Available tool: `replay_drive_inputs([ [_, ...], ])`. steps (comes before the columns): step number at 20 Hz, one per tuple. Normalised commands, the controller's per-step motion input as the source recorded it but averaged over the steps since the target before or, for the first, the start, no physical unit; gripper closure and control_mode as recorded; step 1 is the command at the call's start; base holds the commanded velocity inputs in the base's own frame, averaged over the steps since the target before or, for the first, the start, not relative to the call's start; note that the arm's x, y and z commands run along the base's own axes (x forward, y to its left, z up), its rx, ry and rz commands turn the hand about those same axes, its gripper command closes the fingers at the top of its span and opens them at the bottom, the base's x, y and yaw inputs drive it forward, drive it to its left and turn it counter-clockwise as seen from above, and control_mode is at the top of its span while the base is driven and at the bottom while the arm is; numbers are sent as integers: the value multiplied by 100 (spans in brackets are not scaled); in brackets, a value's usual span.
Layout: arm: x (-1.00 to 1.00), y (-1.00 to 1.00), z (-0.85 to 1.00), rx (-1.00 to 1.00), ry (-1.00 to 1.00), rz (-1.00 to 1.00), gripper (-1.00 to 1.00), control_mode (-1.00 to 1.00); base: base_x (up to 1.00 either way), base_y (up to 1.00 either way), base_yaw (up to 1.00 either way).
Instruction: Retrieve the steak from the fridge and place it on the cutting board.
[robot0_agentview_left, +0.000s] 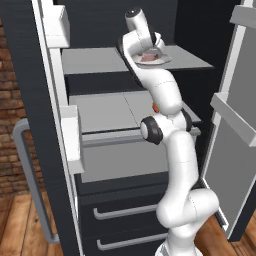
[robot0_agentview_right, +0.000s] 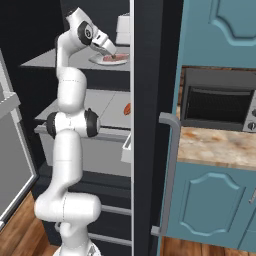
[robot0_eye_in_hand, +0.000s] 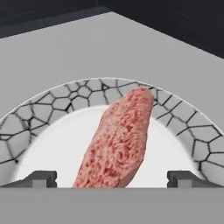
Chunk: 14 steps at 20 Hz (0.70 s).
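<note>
We see the tall black fridge (robot0_agentview_left: 30, 75) standing open, its grey upper shelf (robot0_agentview_left: 95, 60) bearing a pale round plate (robot0_agentview_left: 159, 59) with the pinkish-red steak (robot0_agentview_left: 149, 58) on it; our white arm's hand hangs just above that plate.

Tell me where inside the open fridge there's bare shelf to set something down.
On the upper shelf the stretch left of the plate is bare. The middle shelf is bare too, save for a small orange-red item near its right end. Around the steak it is crowded: the open gripper straddles it.
</note>
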Motion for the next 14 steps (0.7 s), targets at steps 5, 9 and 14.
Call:
replay_drive_inputs([
  [5,-20,-9,-31,0,5,-10,-100,-100,0,0,0],
  [9,-3,-17,-51,0,2,-10,-100,-100,0,0,0],
  [14,8,-3,-15,0,-1,-1,-100,-100,0,0,0],
])
